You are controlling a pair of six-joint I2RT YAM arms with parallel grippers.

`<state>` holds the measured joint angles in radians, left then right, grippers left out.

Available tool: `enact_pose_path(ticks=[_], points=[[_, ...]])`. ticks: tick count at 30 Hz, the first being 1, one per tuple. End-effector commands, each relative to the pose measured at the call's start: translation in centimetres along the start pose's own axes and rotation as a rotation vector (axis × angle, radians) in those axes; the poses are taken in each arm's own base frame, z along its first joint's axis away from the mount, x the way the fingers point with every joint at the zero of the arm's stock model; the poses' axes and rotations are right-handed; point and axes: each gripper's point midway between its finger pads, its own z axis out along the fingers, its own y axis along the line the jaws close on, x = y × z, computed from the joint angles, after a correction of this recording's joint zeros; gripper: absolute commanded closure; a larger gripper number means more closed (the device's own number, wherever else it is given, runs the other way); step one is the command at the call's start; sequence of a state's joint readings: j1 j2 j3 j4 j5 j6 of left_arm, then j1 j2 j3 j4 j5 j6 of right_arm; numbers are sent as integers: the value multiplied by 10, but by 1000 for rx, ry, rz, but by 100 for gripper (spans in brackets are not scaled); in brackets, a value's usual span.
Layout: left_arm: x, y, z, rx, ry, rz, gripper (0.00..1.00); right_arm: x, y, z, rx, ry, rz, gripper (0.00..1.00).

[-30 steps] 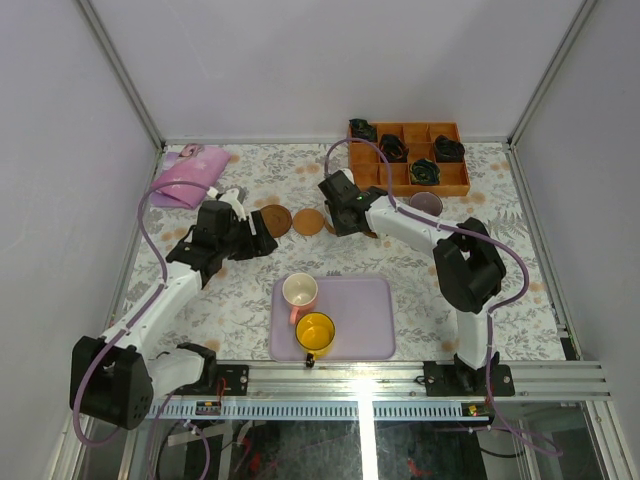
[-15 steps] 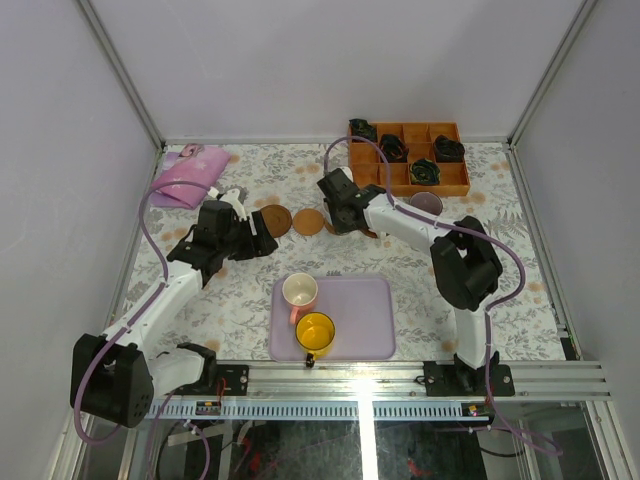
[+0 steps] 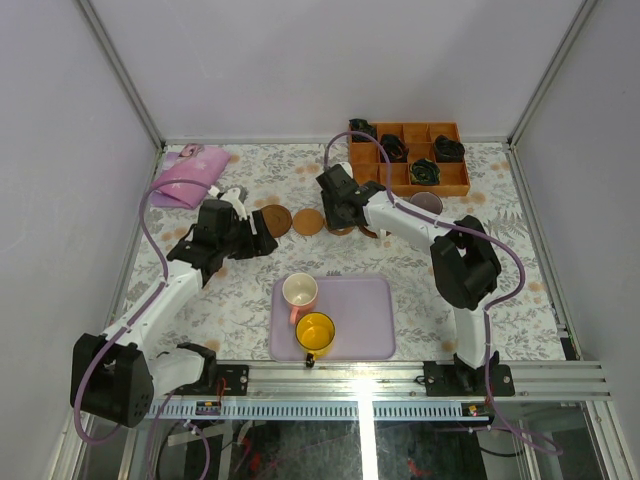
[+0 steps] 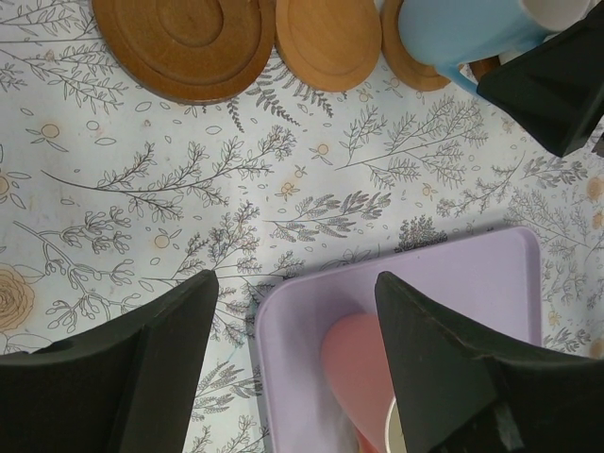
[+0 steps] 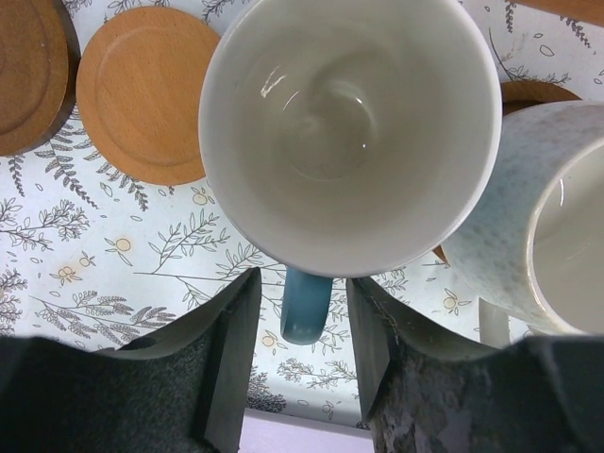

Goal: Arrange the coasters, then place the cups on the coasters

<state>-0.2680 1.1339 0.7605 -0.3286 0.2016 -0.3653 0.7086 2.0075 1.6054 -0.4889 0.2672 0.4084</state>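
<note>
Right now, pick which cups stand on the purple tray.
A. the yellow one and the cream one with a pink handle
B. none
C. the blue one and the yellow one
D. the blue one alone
A: the yellow cup and the cream cup with the pink handle stand on the tray, while the blue cup sits off it on a coaster.

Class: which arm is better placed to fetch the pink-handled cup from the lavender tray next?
Left, probably: the left gripper is open and empty, with the pink-handled cup framed between its fingers. The right gripper straddles the handle of the light blue cup.
</note>
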Motion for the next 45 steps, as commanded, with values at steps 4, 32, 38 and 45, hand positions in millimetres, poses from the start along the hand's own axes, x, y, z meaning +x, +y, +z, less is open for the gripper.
enact_pose_path(ticks=[4,32,38,45], points=[[-25,-12,-3,32,-62,44,32,-23,1,-26,-26,-44,46,44],[66,-64,-70,147,102,-26,23,-75,-31,-153,-83,-404,118,16],[91,-71,-72,156,150,-51,23,-77,-39,-169,-93,-473,152,16],[112,-78,-66,134,184,-30,23,-78,-44,-176,-80,-489,116,16]])
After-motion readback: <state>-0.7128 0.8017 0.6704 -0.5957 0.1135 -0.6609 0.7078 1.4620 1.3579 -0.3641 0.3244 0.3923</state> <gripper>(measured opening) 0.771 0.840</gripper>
